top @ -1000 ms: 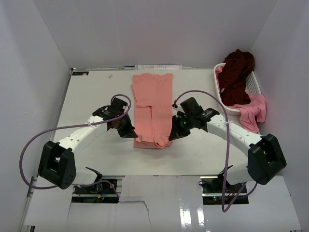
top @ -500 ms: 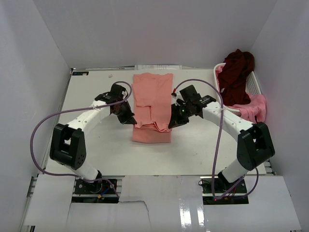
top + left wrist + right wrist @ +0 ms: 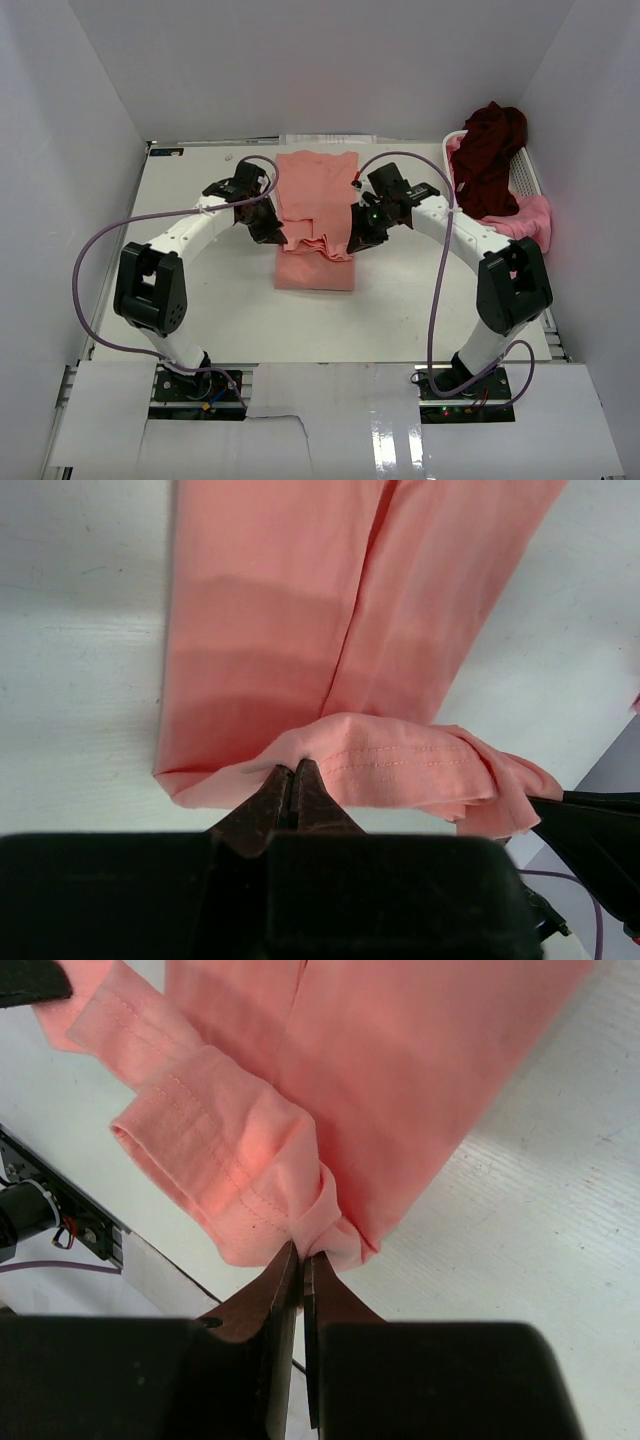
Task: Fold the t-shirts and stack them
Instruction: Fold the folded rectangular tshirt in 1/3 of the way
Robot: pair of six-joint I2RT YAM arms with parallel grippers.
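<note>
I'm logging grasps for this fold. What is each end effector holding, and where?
Both pinch the salmon-pink t-shirt at its stitched hem: left end effector at the left corner, right end effector at the right corner.

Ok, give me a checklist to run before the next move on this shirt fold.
1. Left gripper shut on the salmon shirt's hem: ok.
2. Right gripper shut on the hem's other corner: ok.
3. Lifted hem roughly level between the two: ok.
4. Rest of the shirt lying flat on the table: ok.
5. Maroon shirt and bright pink shirt away from the fold, at the basket: ok.
6. How many layers each pinch holds: cannot tell.
</note>
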